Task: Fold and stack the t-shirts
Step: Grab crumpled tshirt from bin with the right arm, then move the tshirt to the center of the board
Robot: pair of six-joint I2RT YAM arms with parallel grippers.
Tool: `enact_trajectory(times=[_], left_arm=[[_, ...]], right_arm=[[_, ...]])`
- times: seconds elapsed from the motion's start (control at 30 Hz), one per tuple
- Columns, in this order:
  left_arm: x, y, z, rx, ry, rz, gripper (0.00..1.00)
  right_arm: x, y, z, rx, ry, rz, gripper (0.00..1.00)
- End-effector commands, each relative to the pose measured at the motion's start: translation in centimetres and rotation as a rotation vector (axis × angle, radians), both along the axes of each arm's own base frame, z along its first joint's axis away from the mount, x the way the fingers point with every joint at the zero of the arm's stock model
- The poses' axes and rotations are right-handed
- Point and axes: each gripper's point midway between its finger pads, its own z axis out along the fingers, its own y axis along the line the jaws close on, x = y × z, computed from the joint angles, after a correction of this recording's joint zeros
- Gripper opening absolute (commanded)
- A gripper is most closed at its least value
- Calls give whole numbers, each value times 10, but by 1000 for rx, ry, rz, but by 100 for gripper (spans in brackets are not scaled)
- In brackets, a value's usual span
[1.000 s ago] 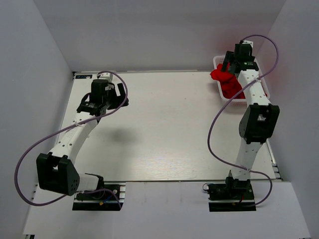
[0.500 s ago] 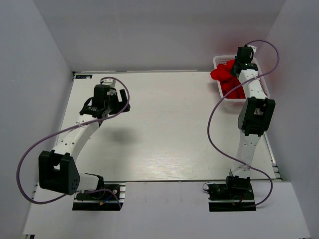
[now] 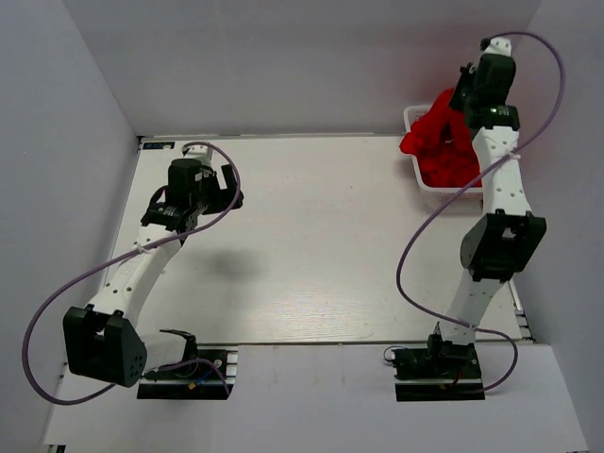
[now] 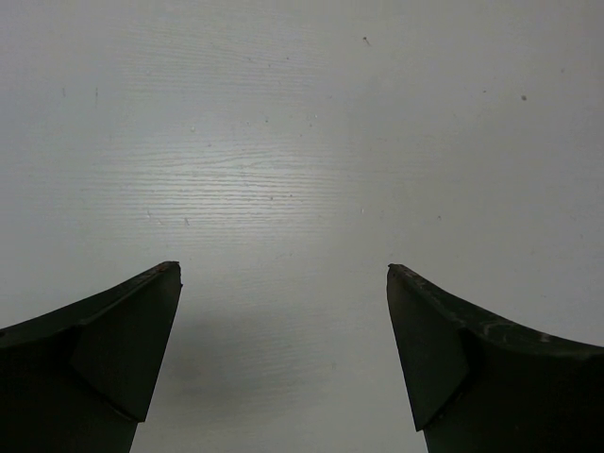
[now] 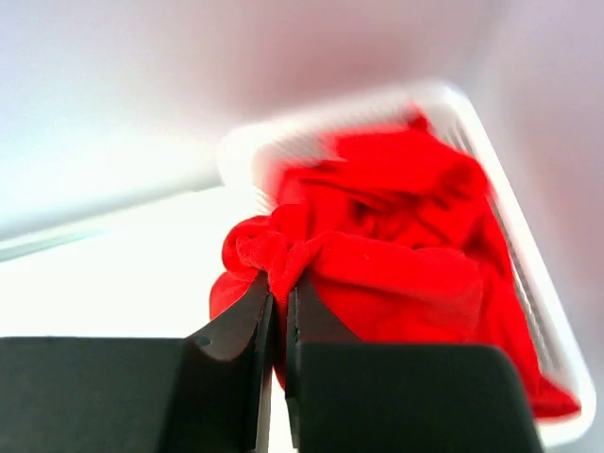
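Observation:
A crumpled red t-shirt point(image 3: 436, 132) rises out of the white basket point(image 3: 412, 166) at the table's far right corner. My right gripper point(image 3: 460, 102) is shut on a fold of that red t-shirt point(image 5: 377, 255) and holds it above the basket point(image 5: 543, 311), the cloth trailing down into it. More red cloth fills the basket point(image 3: 453, 170). My left gripper point(image 4: 283, 274) stands open over bare white tabletop point(image 4: 302, 142) at the far left, nothing between its fingers; from above the left gripper point(image 3: 231, 189) points right.
The white table point(image 3: 311, 236) is walled by grey panels at the back and both sides. The basket sits tight against the right wall. Purple cables loop beside each arm.
My right gripper went down into the basket, shut on the red t-shirt and has now lifted it up. The left arm shifted only slightly.

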Motion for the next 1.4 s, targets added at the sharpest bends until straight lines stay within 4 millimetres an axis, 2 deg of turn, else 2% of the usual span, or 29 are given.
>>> enact_trajectory(times=[0.0,0.03,0.07,0.13,0.17,0.27,0.3,0.4,0.5,0.53,0.57,0.63,0.67,0.7,0.77,0.8,0.83,0.87,0.9,0.97,1.0,1.03,1.1,1.13,1.23,1.37], left_arm=[[0,5,35,9,-67,17,100],[1,4,37,2,-63,21,100],[4,3,43,1,-69,22,100],[4,3,50,-1,-74,22,100],[4,3,53,-6,-64,26,100],[2,3,55,-4,-56,26,100],[2,3,55,-4,-56,26,100],[0,4,59,-5,-59,26,100],[-7,9,60,0,-51,51,100],[-9,11,57,-3,-34,71,100],[-16,17,60,1,-31,96,100],[-23,23,59,-1,-13,142,100],[-26,31,59,13,-11,186,100],[-35,36,56,5,6,216,100],[-46,44,42,-6,46,274,100],[-48,47,37,-7,52,289,100],[-55,48,35,-12,59,295,100],[-57,48,27,-13,77,300,100],[-63,47,14,-10,105,291,100],[-67,41,2,-25,125,270,100],[-71,39,-12,-24,156,257,100],[-72,35,-17,-42,164,247,100],[-76,26,-31,-61,205,209,100],[-74,23,-39,-65,230,196,100],[-80,10,-55,-88,271,122,100],[-87,-15,-71,-154,292,-19,100]], right_arm=[[-39,60,155,6,-361,282,0],[-52,71,173,7,-397,328,0],[-62,100,180,24,-414,467,0],[-77,141,190,39,-431,604,0],[-91,157,209,36,-475,673,0],[-126,195,237,32,-556,843,0],[-140,214,241,33,-568,911,0],[-165,245,241,33,-580,1026,0],[-178,266,224,39,-542,1084,0],[-178,267,220,41,-536,1081,0],[-178,275,200,51,-488,1086,0],[-180,284,185,55,-458,1087,0],[-177,286,155,59,-402,1052,0],[-175,287,141,59,-383,1040,0],[-171,281,75,61,-270,957,0],[-177,284,66,60,-264,958,0],[-179,286,18,78,-178,955,0],[-186,292,-1,85,-150,978,0],[-198,293,-60,102,-23,990,0],[-211,303,-96,113,63,1024,26],[-217,303,-121,116,124,1023,33],[-220,301,-145,120,186,1001,61],[-219,297,-165,93,242,946,83],[-220,291,-170,87,282,908,89],[-217,278,-169,75,282,797,90],[-228,252,-147,60,255,676,90]])
